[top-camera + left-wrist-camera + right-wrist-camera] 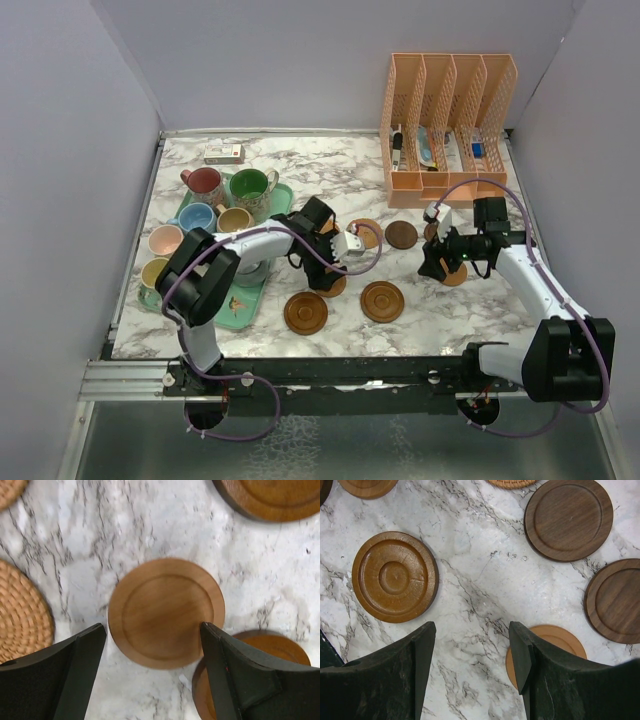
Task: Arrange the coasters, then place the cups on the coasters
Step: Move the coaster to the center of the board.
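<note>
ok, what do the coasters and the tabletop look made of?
Tan coaster: likely turned wood, matte, fine grain, raised rim.
Woven coaster: rattan or similar fibre, coiled braid shows.
Dark coaster: darker wood, walnut-like streaks, satin.
Tabletop: white marble look with grey veins; stone or printed laminate, cannot tell.

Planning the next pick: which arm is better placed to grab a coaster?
Left. The left gripper is open with a wooden coaster between its fingers; the right gripper is open mostly above the table itself.
</note>
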You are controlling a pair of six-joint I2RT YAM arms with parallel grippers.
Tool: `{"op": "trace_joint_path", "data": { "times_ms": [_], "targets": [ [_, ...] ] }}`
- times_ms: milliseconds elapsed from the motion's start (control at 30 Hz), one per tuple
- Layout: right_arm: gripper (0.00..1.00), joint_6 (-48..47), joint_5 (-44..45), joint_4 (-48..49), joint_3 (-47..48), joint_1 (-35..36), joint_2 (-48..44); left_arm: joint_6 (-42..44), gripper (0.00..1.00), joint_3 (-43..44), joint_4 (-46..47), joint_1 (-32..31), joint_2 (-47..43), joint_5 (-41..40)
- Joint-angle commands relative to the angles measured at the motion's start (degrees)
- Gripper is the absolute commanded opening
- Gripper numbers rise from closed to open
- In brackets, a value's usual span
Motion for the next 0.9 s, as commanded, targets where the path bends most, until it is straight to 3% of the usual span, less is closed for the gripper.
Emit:
{"op": "trace_joint_path", "data": {
  "times_ms": [0,367,633,867],
  "targets": [
    [0.62,0.5,0.0,2.0,-0.6,0.3,-1.4,-1.9,0.78,3.1,0.6,-2.7,5.3,1.1],
    [0.62,0.8,0.4,2.5,-1.0,0.3,-1.6,-3.5,0.77,3.8,4.5,-9.5,7.6,-0.7],
    [0.58,0.3,-1.1,4.0,-0.8,1.6,1.8,-0.9,0.88,-4.6,13.6,-8.4,-4.0,0.6],
    [0.53,3.1,7.1,9.3,-1.0,10.0,6.7,-0.5,0.91,-10.4,19.5,-2.7,-14.8,5.0]
  ]
}}
